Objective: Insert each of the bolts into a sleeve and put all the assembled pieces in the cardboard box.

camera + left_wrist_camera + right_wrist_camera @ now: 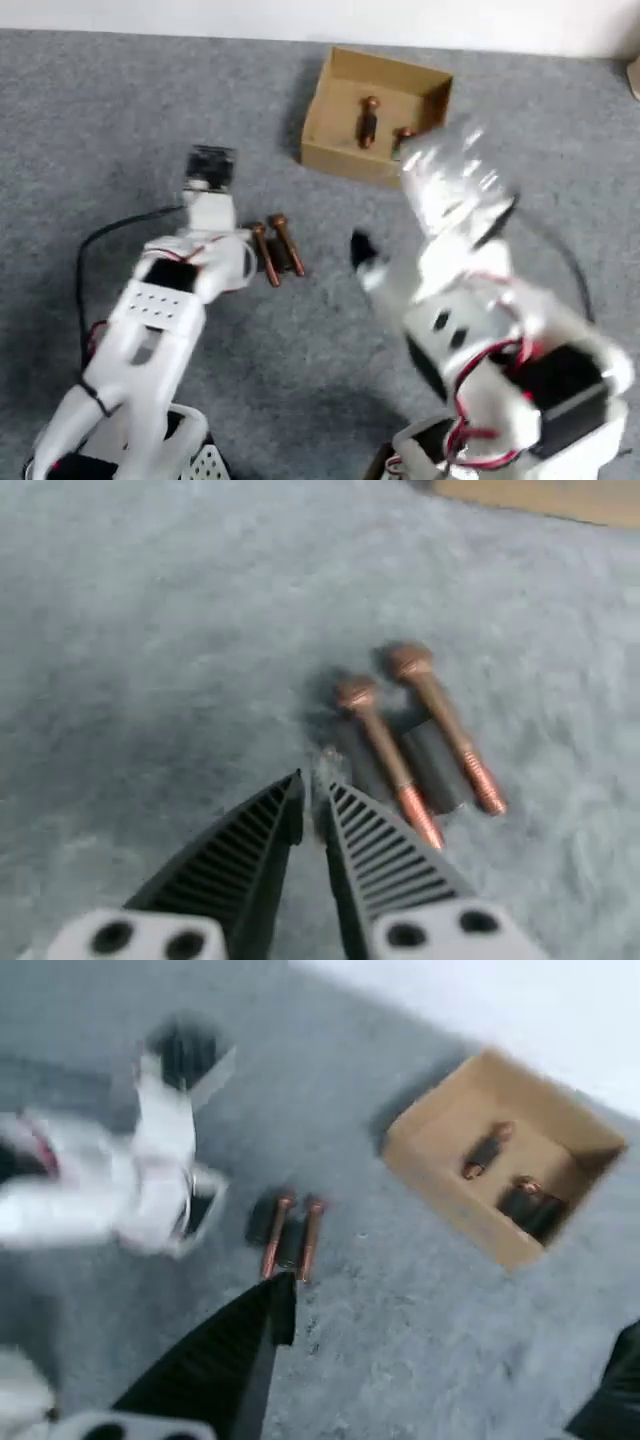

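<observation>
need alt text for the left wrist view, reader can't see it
Two copper bolts and two loose dark sleeves lie side by side on grey carpet, just beyond the tips of the left gripper, whose black ribbed fingers are all but shut. The edge of a cardboard box lies farther off.

Left hand closed, right hand spread.
</observation>
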### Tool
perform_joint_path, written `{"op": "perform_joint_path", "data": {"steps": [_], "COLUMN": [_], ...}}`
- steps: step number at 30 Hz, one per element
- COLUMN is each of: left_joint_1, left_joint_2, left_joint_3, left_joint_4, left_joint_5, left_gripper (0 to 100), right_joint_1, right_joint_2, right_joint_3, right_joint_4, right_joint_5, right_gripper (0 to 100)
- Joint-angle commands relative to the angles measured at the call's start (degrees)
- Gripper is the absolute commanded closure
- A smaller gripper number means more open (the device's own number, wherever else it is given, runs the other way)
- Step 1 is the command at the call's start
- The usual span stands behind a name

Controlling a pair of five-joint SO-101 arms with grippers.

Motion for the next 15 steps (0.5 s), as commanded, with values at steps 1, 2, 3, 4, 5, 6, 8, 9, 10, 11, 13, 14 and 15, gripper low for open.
{"op": "perform_joint_path", "data": {"steps": [1,2,3,4,5,6,8,9,10,11,13,14,15], "left_joint_1": [-3.6,-4.1,-4.4,-4.8,-5.1,-5.5,-6.5,-7.3,-7.9,-8.1,-7.3,-6.3,-5.2], "left_joint_2": [-5.1,-6.4,-7.8,-9.2,-10.6,-12.0,-14.5,-15.8,-16.9,-17.6,-18.3,-17.9,-16.9], "left_joint_3": [-0.3,0.3,1.0,1.7,2.4,2.9,3.6,4.0,4.3,4.6,5.3,5.7,5.8], "left_joint_4": [0.4,0.4,0.4,0.4,0.4,0.4,0.4,0.4,0.4,0.5,0.4,0.3,-0.5], "left_joint_5": [1.8,1.8,1.8,1.8,1.7,1.7,1.7,1.7,1.7,1.7,1.7,1.7,1.7], "left_gripper": [95,95,95,95,95,95,95,95,95,95,95,95,95], "right_joint_1": [-3.3,-4.2,-5.0,-5.6,-6.2,-6.8,-8.7,-9.4,-10.1,-10.7,-11.5,-11.6,-11.6], "right_joint_2": [-12.8,-14.3,-14.6,-14.1,-13.0,-11.6,-7.8,-5.7,-3.5,-1.5,1.7,2.7,3.4], "right_joint_3": [28.6,34.7,40.6,46.2,50.8,53.5,56.9,57.8,57.7,57.6,57.6,57.6,57.9], "right_joint_4": [-14.7,-18.6,-22.0,-24.9,-27.7,-30.5,-35.6,-37.7,-39.5,-41.2,-43.9,-44.9,-45.7], "right_joint_5": [5.1,5.3,5.5,6.2,7.0,7.6,7.6,7.5,7.5,7.5,7.2,5.9,3.9], "right_gripper": [57.0,57.0,57.0,57.0,57.0,57.0,57.0,57.0,57.0,57.0,57.0,57.0,57.0]}}
